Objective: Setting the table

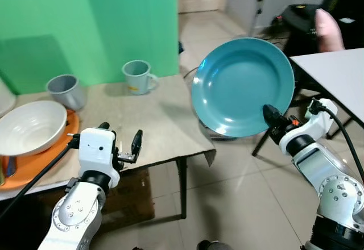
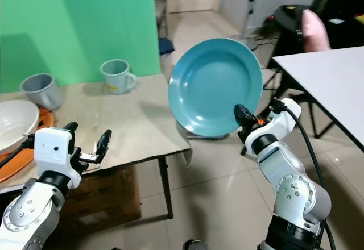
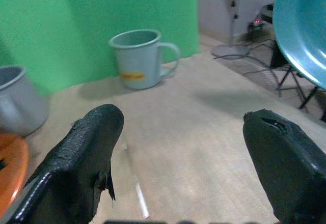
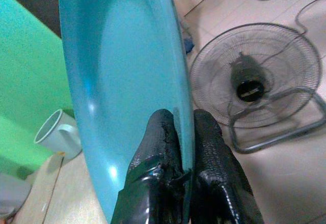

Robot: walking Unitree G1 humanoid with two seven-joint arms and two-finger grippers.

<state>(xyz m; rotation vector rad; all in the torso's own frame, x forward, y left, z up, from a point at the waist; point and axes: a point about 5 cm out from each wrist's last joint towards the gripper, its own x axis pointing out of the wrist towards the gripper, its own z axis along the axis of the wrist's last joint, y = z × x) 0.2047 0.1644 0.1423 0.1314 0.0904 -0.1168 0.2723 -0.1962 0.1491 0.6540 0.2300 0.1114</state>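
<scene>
Nearest me in the head view, my left gripper (image 1: 119,142) hovers over the near edge of the beige table (image 1: 153,119), fingers spread and empty. My right gripper (image 1: 272,116) pinches the lower rim of the teal plate (image 1: 242,85), tilted up in the air beyond the table's corner. Through the left wrist camera I see a pale mug (image 3: 140,58) ahead. From the right wrist, both fingers (image 4: 160,147) clamp the plate's edge above a floor fan (image 4: 252,84).

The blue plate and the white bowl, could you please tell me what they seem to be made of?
The blue plate, pinched at its rim by the right gripper, looks like glazed ceramic or melamine: glossy with soft highlights. The white bowl looks like smooth glazed ceramic, possibly plastic.
</scene>
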